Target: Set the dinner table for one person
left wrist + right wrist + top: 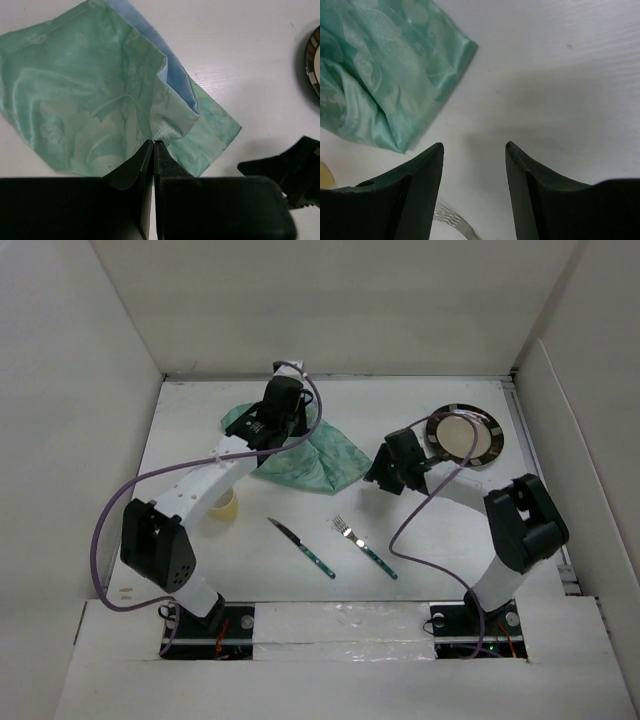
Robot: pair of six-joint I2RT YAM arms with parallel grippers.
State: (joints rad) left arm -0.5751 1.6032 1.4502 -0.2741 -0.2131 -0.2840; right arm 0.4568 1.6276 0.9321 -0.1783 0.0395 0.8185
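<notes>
1. Pinching a fold of the green cloth (pixel 75 100), the left end effector (pixel 152 146) is raised near the far edge of the worktop (pixel 440 560) beneath everything.
2. Beside the cloth's corner, the right end effector (pixel 474 147) gapes open.
3. Far right sits the plate (pixel 463 435); knife (pixel 300 547) and fork (pixel 362 545) lie toward the near edge.
4. Only the left wrist view shows the cloth's blue underside.

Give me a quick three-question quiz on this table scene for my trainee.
1. True or false: the left gripper is shut on the green cloth.
2. The right gripper is: A open; B shut on nothing; C out of view.
3. Fill in: in the top view, the knife lies to the ____ of the fork.

Key: 1 true; 2 A; 3 left.
</notes>
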